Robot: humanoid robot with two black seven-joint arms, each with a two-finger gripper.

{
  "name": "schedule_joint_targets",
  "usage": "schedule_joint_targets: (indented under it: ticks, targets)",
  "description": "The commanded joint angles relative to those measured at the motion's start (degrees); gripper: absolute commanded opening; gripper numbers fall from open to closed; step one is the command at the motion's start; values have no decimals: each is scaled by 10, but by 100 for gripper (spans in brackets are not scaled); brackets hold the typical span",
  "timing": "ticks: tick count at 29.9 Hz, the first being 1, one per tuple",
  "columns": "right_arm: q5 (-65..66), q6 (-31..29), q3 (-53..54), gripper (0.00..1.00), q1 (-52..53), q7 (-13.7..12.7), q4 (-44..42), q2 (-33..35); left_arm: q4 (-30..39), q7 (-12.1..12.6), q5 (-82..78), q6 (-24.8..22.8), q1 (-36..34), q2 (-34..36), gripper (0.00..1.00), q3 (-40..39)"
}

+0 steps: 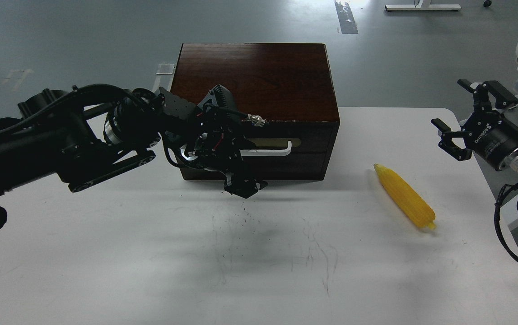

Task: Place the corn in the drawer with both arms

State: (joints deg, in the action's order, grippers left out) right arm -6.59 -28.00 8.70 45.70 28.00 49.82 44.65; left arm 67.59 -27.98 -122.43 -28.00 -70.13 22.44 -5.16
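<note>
Left gripper [240, 183] hangs at the drawer [281, 146] front, at the left end of its white handle [270, 150]; finger spacing cannot be told. Drawer closed. Corn [405, 196] lies on the white table [150, 262], at 4 o'clock from the box [259, 76]. Right gripper [455, 113], at 1 o'clock from the corn, spread wide and empty.

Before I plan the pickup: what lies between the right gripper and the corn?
Only bare white table, in the head view, between right gripper and corn.
</note>
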Motion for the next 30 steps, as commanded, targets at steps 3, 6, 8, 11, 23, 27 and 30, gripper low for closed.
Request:
schedule_joint_targets:
  ticks: [3, 6, 8, 11, 23, 27, 30]
  targets:
    - [0, 0, 0, 100, 0, 0, -1, 2, 4, 0, 2, 0, 5, 2, 99, 2]
    - [0, 0, 0, 100, 0, 0, -1, 3, 13, 0, 2, 0, 5, 1, 99, 1]
    - [0, 0, 0, 100, 0, 0, 0, 3, 21, 0, 3, 0, 4, 1, 99, 2]
    - [0, 0, 0, 100, 0, 0, 0, 3, 27, 0, 3, 0, 2, 1, 99, 10]
    - [0, 0, 1, 100, 0, 0, 0, 9, 84, 0, 3, 0, -4, 12, 99, 37]
    - [0, 0, 1, 100, 0, 0, 0, 12, 106, 0, 3, 0, -5, 20, 99, 38]
    - [0, 0, 1, 100, 0, 0, 0, 12, 123, 0, 3, 0, -11, 21, 99, 38]
